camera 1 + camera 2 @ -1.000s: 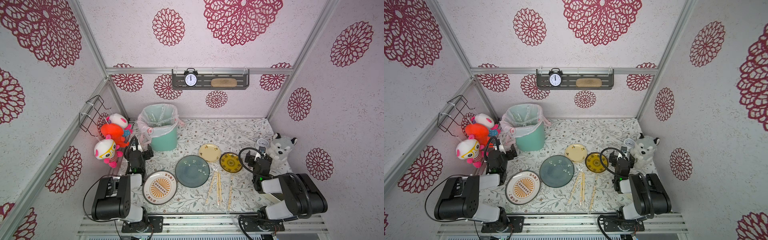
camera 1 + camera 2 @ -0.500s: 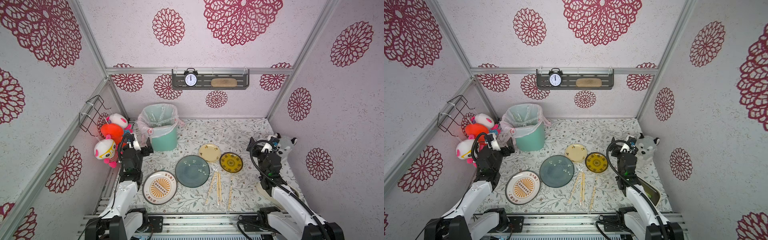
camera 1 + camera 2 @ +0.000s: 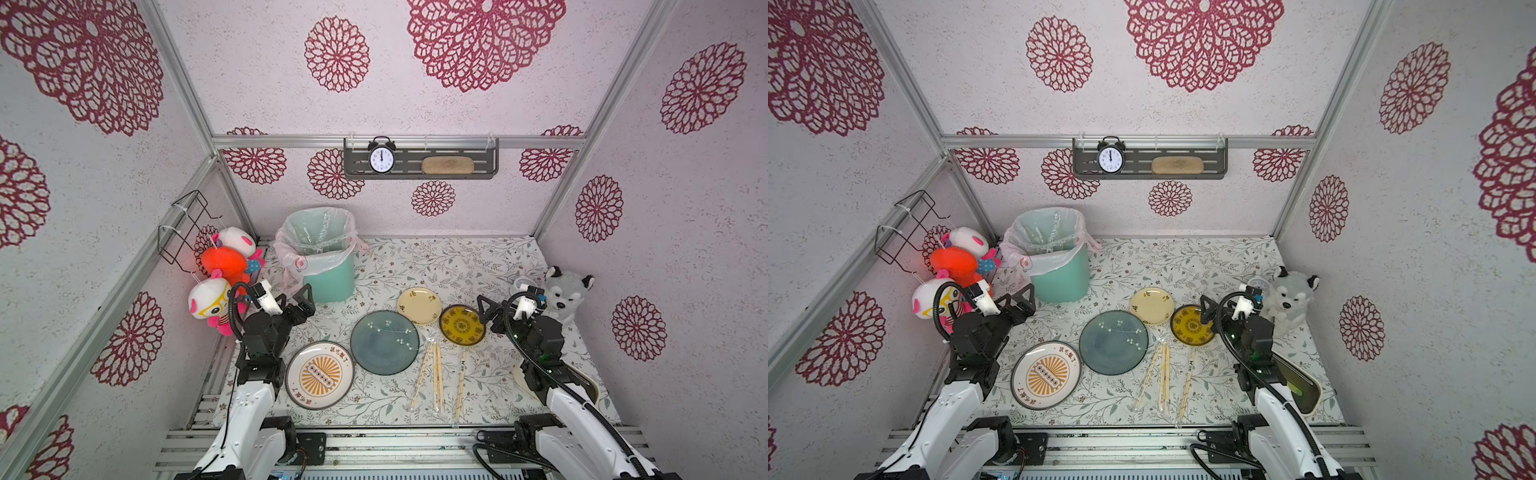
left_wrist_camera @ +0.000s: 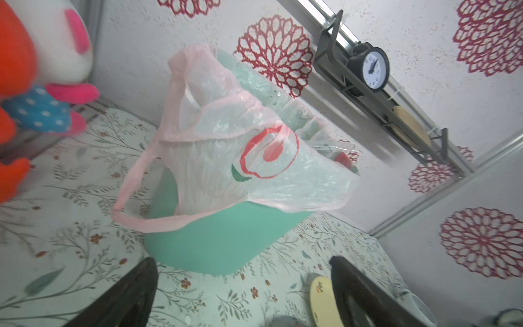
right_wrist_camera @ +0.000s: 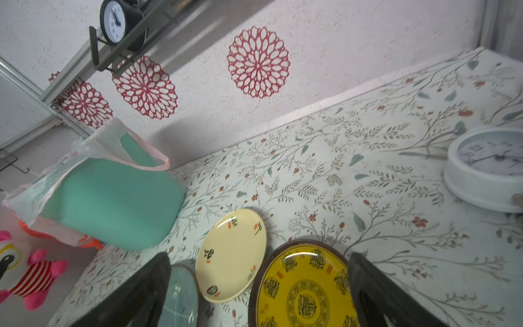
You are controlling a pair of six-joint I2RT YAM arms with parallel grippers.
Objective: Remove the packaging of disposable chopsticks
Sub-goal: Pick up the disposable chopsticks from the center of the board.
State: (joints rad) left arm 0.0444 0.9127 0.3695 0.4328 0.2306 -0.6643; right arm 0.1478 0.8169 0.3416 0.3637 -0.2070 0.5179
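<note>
1. Both arms have risen from a folded rest at the front edge since the earlier frames, and now reach out over the worktop (image 3: 478,266).
2. Three pairs of disposable chopsticks (image 3: 435,374) lie side by side near the front, just beside the blue-grey plate (image 3: 384,341). Each seems to be inside its packaging (image 3: 462,363), since clear film shows beyond the stick ends.
3. Judged from that, none of these three sleeves is off yet, so all of them are left to unwrap. Clear strips inside the green bin (image 3: 332,282) may be discarded sleeves, but I cannot tell.
4. Left end effector (image 3: 296,301) hovers beside the bin, jaws spread wide, empty.
5. Right end effector (image 3: 490,313) hangs above the yellow plate (image 3: 462,326), jaws also wide apart, holding nothing, not yet at the chopsticks.
</note>
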